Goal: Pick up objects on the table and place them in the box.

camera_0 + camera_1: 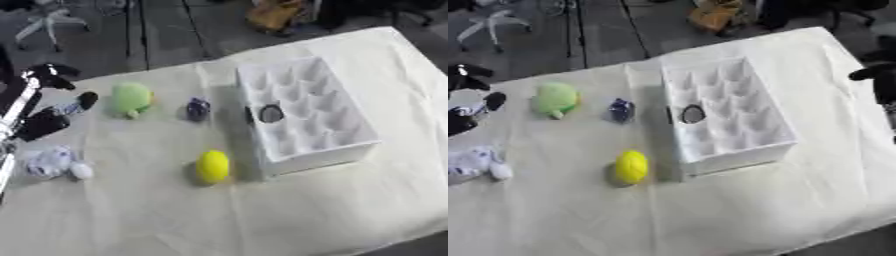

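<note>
Noted on the cloth-covered table (262, 215): white divided box (308, 112) standing right of centre, open top facing up, ready to receive items; already holding one dark rounded item (270, 114) in a compartment by its left wall, about midway along. Still outside the box, all to its left: yellow round ball (213, 166) just beside the near left corner, apart from the wall; small dark blue object (198, 108) near the left wall, further back; green soft toy (131, 99) further left again; white and pale blue soft toy (54, 162) close to the left table edge, well apart from the box.

Left hand (51, 120) at the left edge, above the cloth between the green toy and the white toy; black fingers apparently spread and relaxed, holding nothing; touching no object as far as visible. Judged positioned for a reach at one of the nearest toys, though which cannot be told.

Right hand (878, 75) visible only in the right eye view, at the far right edge beyond the box; only a dark shape showing; finger state impossible to tell; judged idle, kept clear of the box opening.

Task judged early: one item boxed, four remaining.
</note>
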You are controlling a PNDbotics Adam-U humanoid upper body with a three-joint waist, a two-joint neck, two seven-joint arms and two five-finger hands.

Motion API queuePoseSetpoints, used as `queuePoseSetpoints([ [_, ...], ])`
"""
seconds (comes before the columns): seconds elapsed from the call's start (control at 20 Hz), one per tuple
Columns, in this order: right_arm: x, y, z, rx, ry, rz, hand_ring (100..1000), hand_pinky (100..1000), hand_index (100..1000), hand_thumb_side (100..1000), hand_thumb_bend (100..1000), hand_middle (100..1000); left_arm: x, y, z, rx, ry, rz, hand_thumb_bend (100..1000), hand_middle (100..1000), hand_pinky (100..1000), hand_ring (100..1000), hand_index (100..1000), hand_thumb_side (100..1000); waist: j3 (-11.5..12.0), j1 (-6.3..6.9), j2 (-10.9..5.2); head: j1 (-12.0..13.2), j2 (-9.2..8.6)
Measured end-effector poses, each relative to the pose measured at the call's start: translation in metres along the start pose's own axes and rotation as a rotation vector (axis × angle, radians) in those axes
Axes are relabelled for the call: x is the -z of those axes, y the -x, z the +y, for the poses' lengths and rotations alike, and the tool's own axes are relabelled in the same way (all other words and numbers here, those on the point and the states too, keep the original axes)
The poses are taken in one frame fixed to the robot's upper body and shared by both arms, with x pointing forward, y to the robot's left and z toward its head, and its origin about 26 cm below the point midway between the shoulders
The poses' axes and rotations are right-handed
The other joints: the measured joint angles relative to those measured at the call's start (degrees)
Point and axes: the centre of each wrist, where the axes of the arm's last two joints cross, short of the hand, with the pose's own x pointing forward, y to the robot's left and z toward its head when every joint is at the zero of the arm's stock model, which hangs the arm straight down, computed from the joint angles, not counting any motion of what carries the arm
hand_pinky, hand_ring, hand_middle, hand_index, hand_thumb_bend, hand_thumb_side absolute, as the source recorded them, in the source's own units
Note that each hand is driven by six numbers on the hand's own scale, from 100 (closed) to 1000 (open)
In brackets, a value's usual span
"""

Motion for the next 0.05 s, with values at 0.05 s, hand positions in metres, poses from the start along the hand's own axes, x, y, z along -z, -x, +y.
queuePoseSetpoints([
  [0.05,-0.0006,0.0002,0.0000,0.000,0.000,0.002,656,774,897,755,361,711,-0.0022,0.0011,0.0005,-0.003,-0.027,0.011,577,744,760,657,802,748,0.09,0.00,0.00,-0.07,0.00],
])
